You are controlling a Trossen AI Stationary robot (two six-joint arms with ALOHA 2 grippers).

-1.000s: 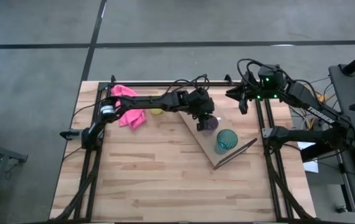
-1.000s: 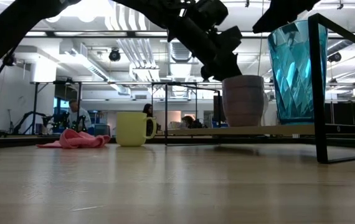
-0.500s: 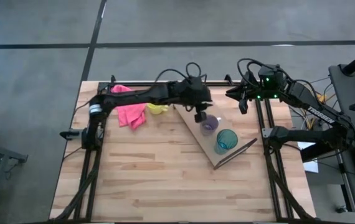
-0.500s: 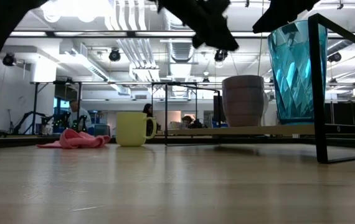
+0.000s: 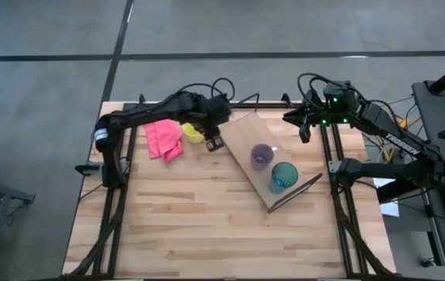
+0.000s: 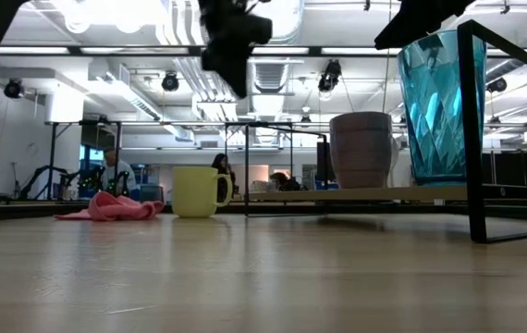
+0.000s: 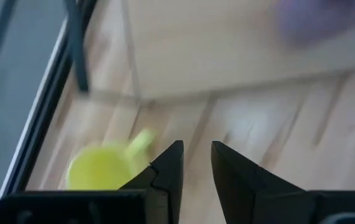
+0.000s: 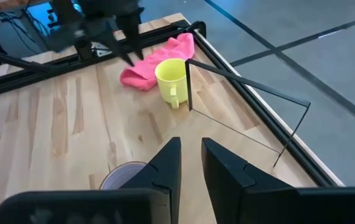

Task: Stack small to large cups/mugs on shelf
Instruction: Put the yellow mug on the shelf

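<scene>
Three cups are in view on the worktop (image 5: 207, 218), and I tell them from left to right. First, at the far left side, lies the pink cloth (image 5: 163, 137), crumpled and flat on the wood. Just beside it stands the yellow mug (image 5: 194, 133), upright, with its handle turned toward the shelf (image 5: 242, 144). The left claw (image 5: 213, 142) hangs above the worktop close to this mug, between the mug and the near corner of the shelf; its two fingers are a little apart and they hold nothing (the left wrist view shows the narrow gap and the mug below it). Next comes the shelf, a light-brown board with a thin black wire frame, placed diagonally on the worktop. On this board stands the purple mug (image 5: 262, 155), upright, and just beside it, further right, the teal cup (image 5: 283, 176), also upright; in the low view the teal cup is taller than the purple one. At the far right the right claw (image 5: 305, 125) waits beyond the shelf, near the back edge of the worktop, with its fingers slightly apart and empty.
</scene>
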